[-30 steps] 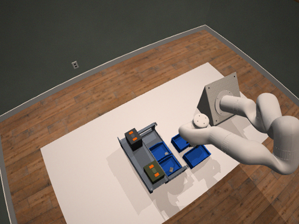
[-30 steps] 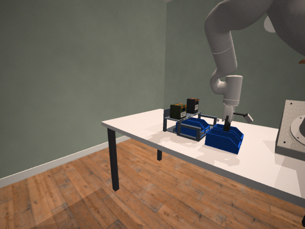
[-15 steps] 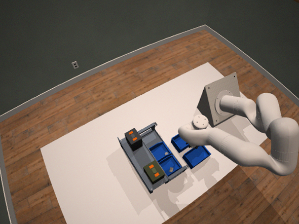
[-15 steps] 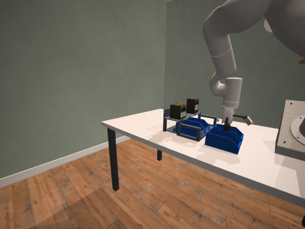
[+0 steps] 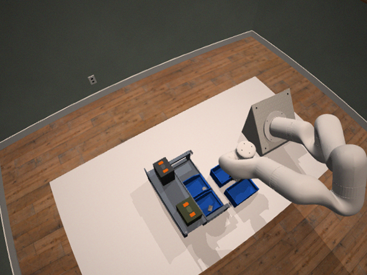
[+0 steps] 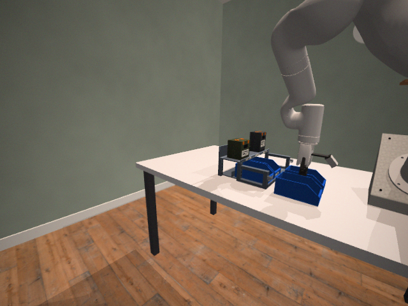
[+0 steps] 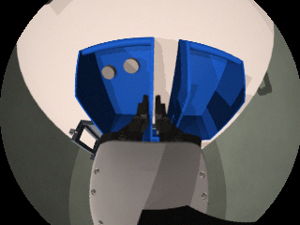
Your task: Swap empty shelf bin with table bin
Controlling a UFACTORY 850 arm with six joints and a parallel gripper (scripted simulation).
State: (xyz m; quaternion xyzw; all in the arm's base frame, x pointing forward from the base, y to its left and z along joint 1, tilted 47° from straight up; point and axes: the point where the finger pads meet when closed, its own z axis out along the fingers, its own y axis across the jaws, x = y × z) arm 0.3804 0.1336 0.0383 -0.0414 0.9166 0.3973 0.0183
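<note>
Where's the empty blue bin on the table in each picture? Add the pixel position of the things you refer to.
Top: right of the shelf, lower bin of the pair.
Exterior: right of centre, nearer bin of the pair.
Wrist: right half.
Shared landmark: the blue bin beside it [image 5: 218,176] [image 6: 314,173] [image 7: 114,94].

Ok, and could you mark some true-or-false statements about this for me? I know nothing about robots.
1. Exactly two blue bins stand in the shelf. True.
2. Both boxes on the shelf's upper board are green. False: one is a green box, the other a black box.
3. The gripper has its fingertips on either side of a wall of the parts bin. True.
4. Both bins on the table hold round parts. False: the parts bin shows two, the empty bin none.
5. The empty bin lies upside down. False: it stands on its base.
</note>
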